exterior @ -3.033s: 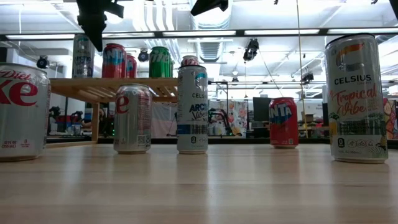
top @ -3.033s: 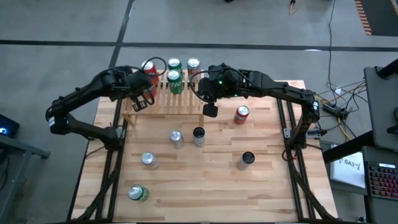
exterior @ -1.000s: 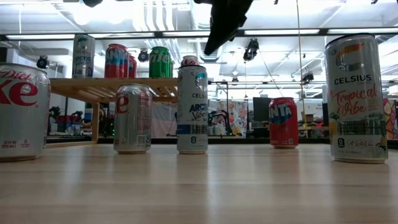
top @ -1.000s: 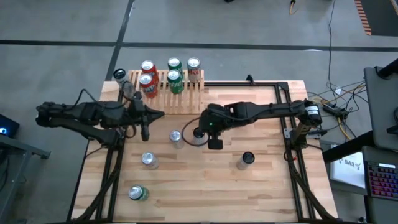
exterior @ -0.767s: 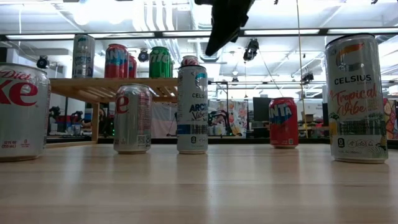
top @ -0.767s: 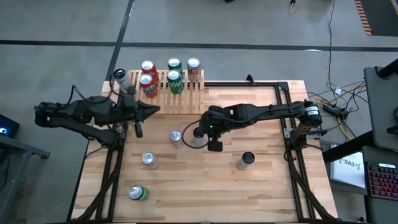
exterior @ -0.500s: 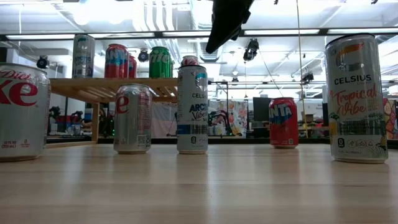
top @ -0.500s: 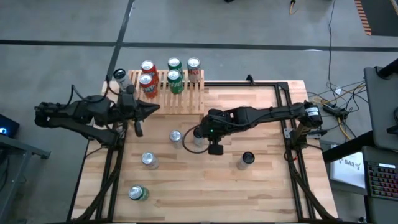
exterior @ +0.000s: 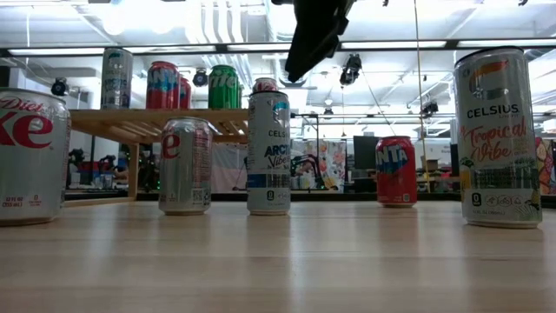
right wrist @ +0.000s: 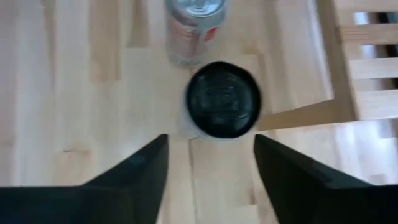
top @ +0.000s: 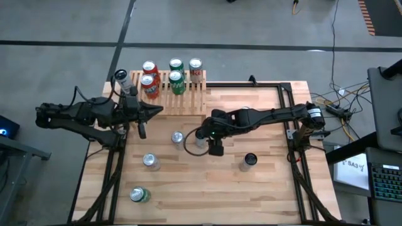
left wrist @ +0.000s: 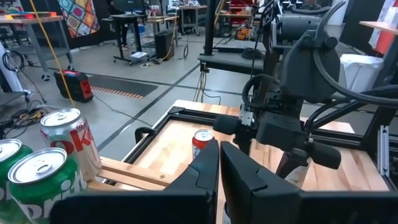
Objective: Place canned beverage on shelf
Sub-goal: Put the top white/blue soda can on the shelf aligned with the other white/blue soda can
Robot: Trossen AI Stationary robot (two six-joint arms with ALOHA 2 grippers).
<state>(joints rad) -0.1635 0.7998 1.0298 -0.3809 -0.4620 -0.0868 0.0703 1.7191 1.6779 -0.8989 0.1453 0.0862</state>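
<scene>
A tall can with a black top [right wrist: 224,106] stands upright on the table [top: 264,188], in front of the light-wood slatted shelf [top: 188,100]. In the low view it is the tall blue-and-white can [exterior: 268,152]. My right gripper [right wrist: 210,140] hovers open above it, a finger at each side of the top, touching nothing; in the low view the right gripper [exterior: 313,35] hangs over the can. My left gripper [left wrist: 219,158] is shut and empty near the shelf's left front corner, where the high view shows the left gripper [top: 157,110]. Several cans [top: 176,78] stand on the shelf.
A silver can [top: 178,138] stands just left of the black-topped one. Another silver can [top: 150,161], a green can [top: 139,194] and a second black-topped can [top: 249,160] stand nearer the front. A red can [exterior: 395,169] stands behind, toward the right.
My right gripper has opened its fingers over the black-topped can while staying above it. My left gripper has moved toward the table's front and tipped up, still shut. No can has moved.
</scene>
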